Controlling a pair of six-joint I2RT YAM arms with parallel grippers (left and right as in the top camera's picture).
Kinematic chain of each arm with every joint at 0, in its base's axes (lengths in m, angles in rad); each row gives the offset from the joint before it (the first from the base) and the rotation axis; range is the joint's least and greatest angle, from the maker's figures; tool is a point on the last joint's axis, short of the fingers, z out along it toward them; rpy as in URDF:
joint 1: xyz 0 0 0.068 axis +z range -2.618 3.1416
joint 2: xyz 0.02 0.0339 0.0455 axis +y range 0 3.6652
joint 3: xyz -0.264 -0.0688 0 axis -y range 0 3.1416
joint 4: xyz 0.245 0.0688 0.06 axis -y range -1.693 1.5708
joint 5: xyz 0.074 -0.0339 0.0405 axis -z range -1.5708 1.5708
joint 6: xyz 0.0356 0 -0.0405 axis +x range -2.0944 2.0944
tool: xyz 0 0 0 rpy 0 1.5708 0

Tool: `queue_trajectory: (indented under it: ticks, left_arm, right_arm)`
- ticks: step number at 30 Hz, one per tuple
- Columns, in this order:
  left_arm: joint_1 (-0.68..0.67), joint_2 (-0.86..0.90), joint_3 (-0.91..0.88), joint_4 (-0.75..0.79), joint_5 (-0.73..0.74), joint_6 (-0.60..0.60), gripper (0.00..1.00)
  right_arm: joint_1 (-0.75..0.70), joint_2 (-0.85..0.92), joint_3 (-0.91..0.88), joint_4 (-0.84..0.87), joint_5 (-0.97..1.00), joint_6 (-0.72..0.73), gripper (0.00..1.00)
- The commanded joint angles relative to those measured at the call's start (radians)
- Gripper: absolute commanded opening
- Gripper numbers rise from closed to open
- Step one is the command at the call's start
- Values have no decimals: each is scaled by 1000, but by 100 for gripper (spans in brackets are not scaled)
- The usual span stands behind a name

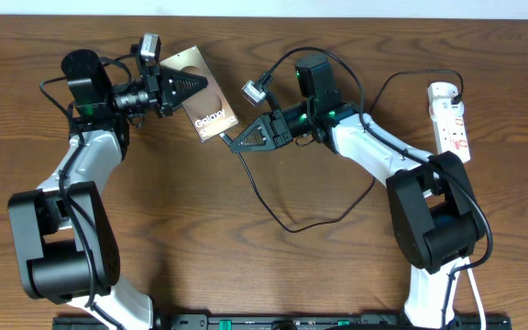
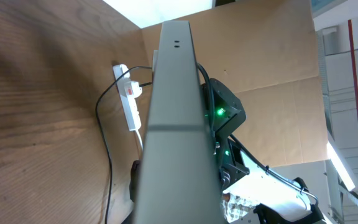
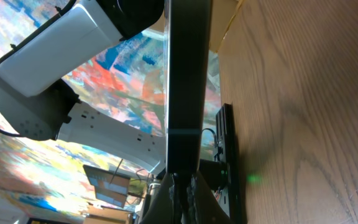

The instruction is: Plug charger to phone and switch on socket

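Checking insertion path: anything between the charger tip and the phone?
Nothing visible. The charger tip, held by the right gripper, sits right at the phone's lower edge; the left gripper holds the phone's far end.

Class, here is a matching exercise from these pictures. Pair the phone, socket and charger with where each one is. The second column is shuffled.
1 phone
2 socket
3 charger

A lying free, far right
B tip held in right gripper
C held in left gripper

Pairs: 1-C, 2-A, 3-B
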Motion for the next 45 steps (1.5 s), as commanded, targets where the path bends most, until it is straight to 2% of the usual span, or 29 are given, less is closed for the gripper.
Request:
queue_trajectory:
  ticks: [1, 16, 24, 45]
  left_arm:
    - [-12, -32, 9, 4, 56, -2, 7]
    - [-23, -32, -12, 5, 56, 9, 7]
    - [-23, -32, -37, 5, 55, 25, 7]
    - [-23, -32, -37, 5, 55, 21, 7]
  right_arm:
    - [-14, -13, 19, 0, -5, -17, 1]
    - [-14, -13, 19, 2, 25, 0, 1]
    - [-10, -13, 19, 79, 26, 72, 1]
    - [-4, -13, 19, 82, 94, 82, 1]
